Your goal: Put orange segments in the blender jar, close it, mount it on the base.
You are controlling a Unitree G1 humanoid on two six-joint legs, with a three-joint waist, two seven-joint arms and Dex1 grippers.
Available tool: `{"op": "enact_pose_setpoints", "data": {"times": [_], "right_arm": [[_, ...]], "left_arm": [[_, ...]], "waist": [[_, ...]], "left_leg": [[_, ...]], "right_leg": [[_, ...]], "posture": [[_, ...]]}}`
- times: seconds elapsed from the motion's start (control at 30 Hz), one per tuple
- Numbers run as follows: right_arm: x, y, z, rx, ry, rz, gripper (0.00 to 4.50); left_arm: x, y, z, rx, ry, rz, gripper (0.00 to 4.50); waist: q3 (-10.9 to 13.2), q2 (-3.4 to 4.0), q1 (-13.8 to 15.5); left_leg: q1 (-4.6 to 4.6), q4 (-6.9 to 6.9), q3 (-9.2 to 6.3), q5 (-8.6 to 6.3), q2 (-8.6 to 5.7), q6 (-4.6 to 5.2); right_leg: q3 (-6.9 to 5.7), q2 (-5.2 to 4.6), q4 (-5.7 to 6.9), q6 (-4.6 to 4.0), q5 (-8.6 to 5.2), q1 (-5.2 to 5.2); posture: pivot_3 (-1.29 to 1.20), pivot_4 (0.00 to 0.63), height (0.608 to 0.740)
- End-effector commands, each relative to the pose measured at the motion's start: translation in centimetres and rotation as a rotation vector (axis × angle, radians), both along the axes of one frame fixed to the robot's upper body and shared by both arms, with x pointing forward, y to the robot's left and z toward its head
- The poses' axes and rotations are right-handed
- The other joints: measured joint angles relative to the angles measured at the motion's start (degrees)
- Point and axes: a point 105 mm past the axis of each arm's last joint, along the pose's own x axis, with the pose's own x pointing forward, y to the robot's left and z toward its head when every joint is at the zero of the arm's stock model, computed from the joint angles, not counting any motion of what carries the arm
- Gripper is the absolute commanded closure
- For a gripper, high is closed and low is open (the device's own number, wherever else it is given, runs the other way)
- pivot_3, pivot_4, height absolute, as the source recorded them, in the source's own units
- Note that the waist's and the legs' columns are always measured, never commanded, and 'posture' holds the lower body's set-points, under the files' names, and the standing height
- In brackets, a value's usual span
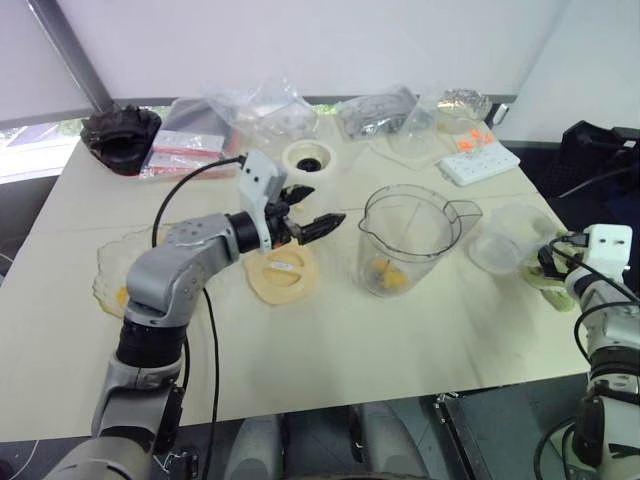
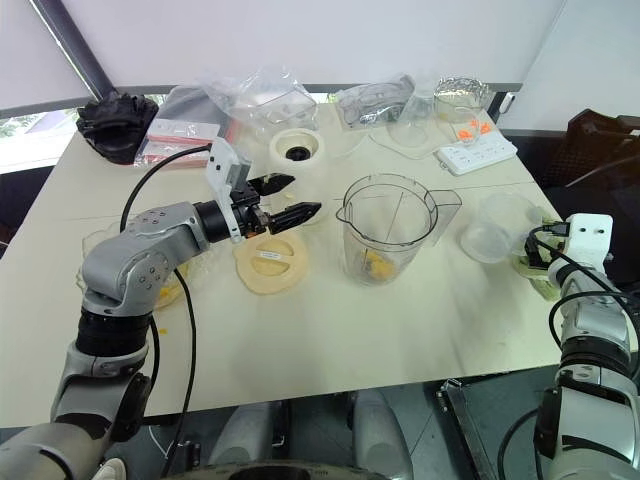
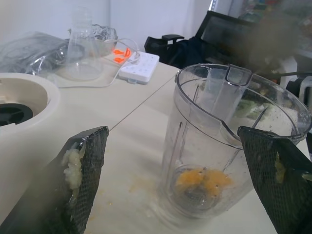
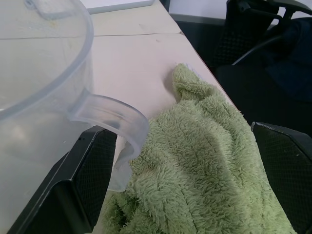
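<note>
On the tabletop [image 1: 330,340], the left gripper [image 1: 309,213] hovers with jaws spread apart above the flat cream lid [image 1: 283,272], the base [image 1: 307,158] sits behind it, the blender jar [image 1: 405,240] holds orange segments [image 1: 388,277], and the right gripper [image 4: 185,170] stands jaws apart over a green cloth [image 4: 204,165].

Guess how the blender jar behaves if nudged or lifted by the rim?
The blender jar is tall on a narrower bottom, so a high push probably tips it rather than slides it. Only a few orange segments sit inside, so it is likely light. Clear, smooth plastic: probably stiff but slippery.
</note>
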Motion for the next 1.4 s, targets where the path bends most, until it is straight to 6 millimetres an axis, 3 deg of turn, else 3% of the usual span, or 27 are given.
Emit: {"op": "enact_pose_setpoints", "data": {"times": [0.03, 0.1, 0.13, 0.17, 0.23, 0.27, 0.63, 0.9, 1.17, 1.4], "right_arm": [[0.5, 0.0, 1.3, -0.02, -0.051, 0.003, 1.3], [0.6, 0.1, 1.3, -0.021, -0.052, 0.007, 2.34], [0.6, 0.2, 1.3, -0.021, -0.053, 0.009, 3.08], [0.6, 0.2, 1.3, -0.021, -0.055, 0.011, 3.35], [0.7, 0.3, 1.4, -0.021, -0.057, 0.013, 4.35], [0.7, 0.3, 1.4, -0.021, -0.058, 0.014, 4.44], [0.8, 0.8, 2.3, 0.058, -0.169, 0.011, 4.44], [0.8, 2.0, 6.4, 0.177, -0.419, -0.004, 4.44], [0.2, 4.4, 11.4, 0.137, -0.522, 0.088, 4.44], [-0.4, 6.5, 15.8, 0.032, -0.562, 0.189, 4.44]], "left_arm": [[-0.2, 0.0, 1.4, 0.005, -0.071, 0.002, 0.0], [-0.2, 0.0, 1.4, 0.007, -0.072, 0.004, 0.0], [-0.2, 0.0, 1.4, 0.007, -0.073, 0.005, 0.0], [-0.2, 0.0, 1.4, 0.008, -0.074, 0.006, 0.0], [-0.2, 0.0, 1.4, 0.008, -0.074, 0.007, 0.0], [-0.2, 0.0, 1.4, 0.008, -0.074, 0.007, 0.0], [-0.3, 0.1, 1.3, 0.006, -0.07, 0.006, 0.0], [-1.0, 0.2, 1.1, -0.011, -0.053, -0.027, 0.0], [-2.3, 0.9, -0.6, 0.024, 0.019, -0.059, 0.0], [-2.2, 1.1, -1.6, 0.056, 0.036, -0.051, 0.0]], "waist": [[0.0, 0.0, 0.0], [0.0, 0.0, 0.0], [0.0, 0.0, 0.1], [0.0, 0.0, 0.2], [0.0, 0.0, 0.1], [0.0, 0.0, 0.1], [0.0, -0.03, 0.1], [0.1, 0.13, 0.1], [0.2, 0.27, -0.3], [0.2, 0.28, -0.6]], "left_leg": [[0.0, 0.0, 0.0, 0.0, 0.0, 0.0], [0.0, -0.01, 0.0, 0.0, 0.0, 0.0], [-0.01, -0.01, 0.0, 0.0, 0.0, 0.0], [-0.01, 0.0, 0.0, 0.0, 0.0, 0.0], [-0.02, 0.0, 0.0, 0.0, -0.01, 0.0], [0.01, 0.0, 0.02, 0.0, -0.01, 0.0], [0.27, -0.03, -0.02, 0.0, -0.04, 0.0], [0.26, -0.08, 0.0, 0.0, -0.03, 0.0], [0.27, -0.16, 0.02, 0.0, -0.02, 0.0], [0.23, -0.16, 0.02, 0.0, -0.01, 0.0]], "right_leg": [[0.0, 0.0, 0.0, 0.0, 0.0, 0.0], [0.0, 0.0, 0.0, 0.0, 0.0, 0.0], [0.0, 0.0, 0.0, 0.0, 0.0, 0.0], [0.0, 0.0, 0.0, 0.0, 0.0, 0.0], [0.0, -0.01, -0.01, 0.0, 0.0, 0.0], [0.02, -0.01, -0.01, 0.01, 0.0, 0.01], [0.01, -0.03, -0.11, 0.02, -0.03, 0.34], [0.03, -0.03, -0.1, 0.02, -0.02, 0.29], [0.06, -0.02, -0.03, 0.03, -0.04, 0.21], [0.05, -0.04, -0.05, 0.03, -0.05, 0.19]], "posture": [[0.0, 0.15, 0.74], [0.0, 0.15, 0.74], [0.0, 0.15, 0.74], [0.0, 0.15, 0.74], [0.0, 0.15, 0.74], [0.0, 0.15, 0.74], [0.0, 0.15, 0.74], [0.0, 0.15, 0.74], [0.0, 0.15, 0.74], [0.0, 0.15, 0.74]]}}
